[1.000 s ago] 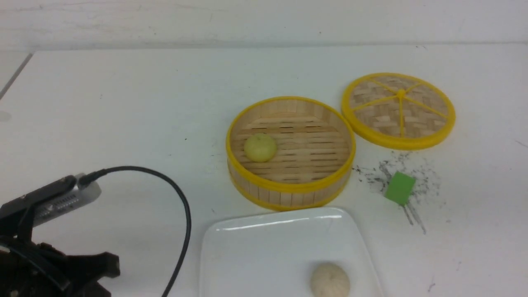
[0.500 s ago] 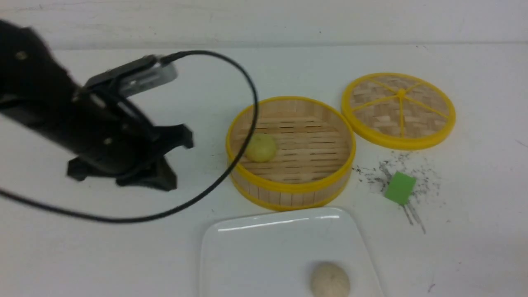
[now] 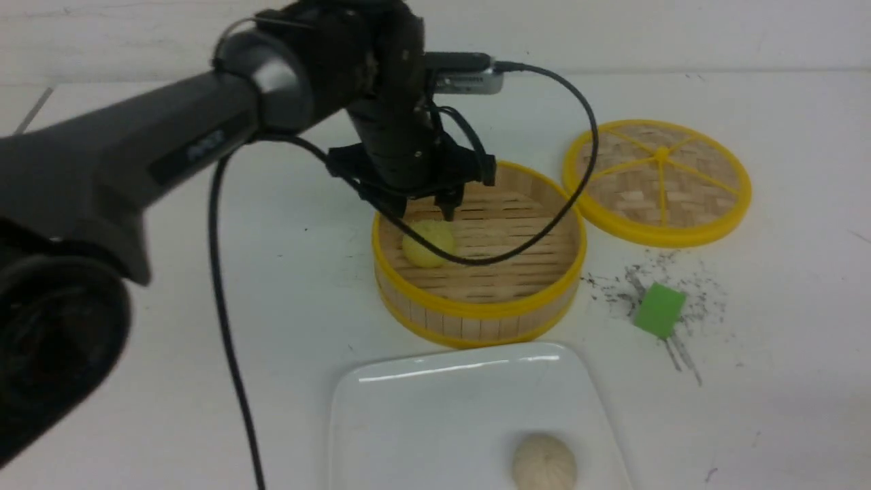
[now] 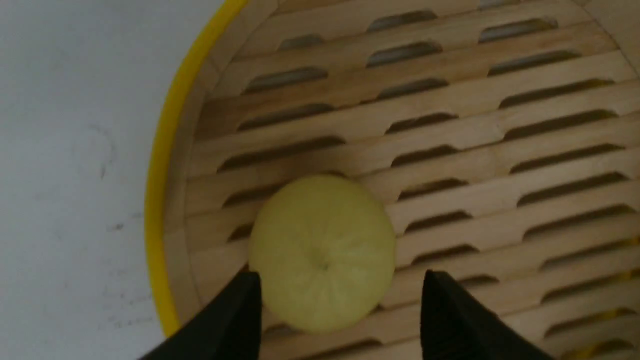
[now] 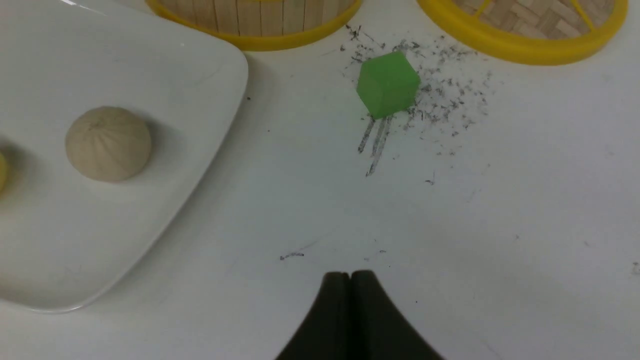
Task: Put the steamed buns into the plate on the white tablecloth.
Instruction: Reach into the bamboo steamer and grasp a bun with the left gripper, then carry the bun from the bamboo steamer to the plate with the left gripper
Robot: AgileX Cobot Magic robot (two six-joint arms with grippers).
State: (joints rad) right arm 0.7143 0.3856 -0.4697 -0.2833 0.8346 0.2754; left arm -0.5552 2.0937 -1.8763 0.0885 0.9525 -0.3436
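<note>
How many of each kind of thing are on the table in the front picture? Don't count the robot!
Steamed buns: 2 (pale yellow bun, beige bun)
Plate: 1
Steamer basket: 1
Woven lid: 1
Green cube: 1
Total: 6

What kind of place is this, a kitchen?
Probably a robot test bench rather than a kitchen: a black robot arm reaches over a scuffed white tablecloth holding a bamboo steamer and a stray green cube.
</note>
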